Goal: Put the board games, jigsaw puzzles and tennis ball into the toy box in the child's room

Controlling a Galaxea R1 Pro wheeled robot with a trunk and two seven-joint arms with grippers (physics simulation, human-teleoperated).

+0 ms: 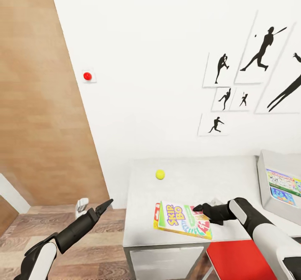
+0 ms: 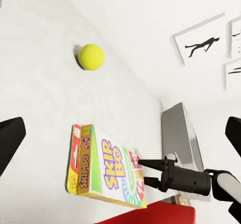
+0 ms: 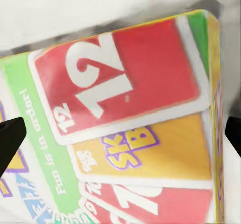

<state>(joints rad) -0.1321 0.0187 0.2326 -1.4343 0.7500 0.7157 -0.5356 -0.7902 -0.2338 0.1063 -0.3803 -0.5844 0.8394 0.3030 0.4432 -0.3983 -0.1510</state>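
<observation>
A Skip-Bo board game box (image 1: 182, 221) lies flat near the front edge of the white table (image 1: 196, 167), with a red edge along its left side. My right gripper (image 1: 200, 208) hovers open just over the box's right part, and the card artwork (image 3: 125, 118) sits between its fingers (image 3: 10, 141). The left wrist view shows the same box (image 2: 108, 169) and right gripper (image 2: 150, 164). A yellow tennis ball (image 1: 160, 174) (image 2: 91, 57) rests farther back on the table. The grey toy box (image 1: 267, 188) (image 2: 179, 133) stands at the table's right end with a colourful flat box (image 1: 284, 186) inside. My left gripper (image 1: 106, 206) is open, off the table's left side.
A red chair seat (image 1: 236, 257) is tucked at the table's front right, under my right arm. Wooden floor (image 1: 92, 246) lies left of the table. White wall with silhouette pictures (image 1: 251, 70) stands behind; a wood panel (image 1: 37, 104) at left.
</observation>
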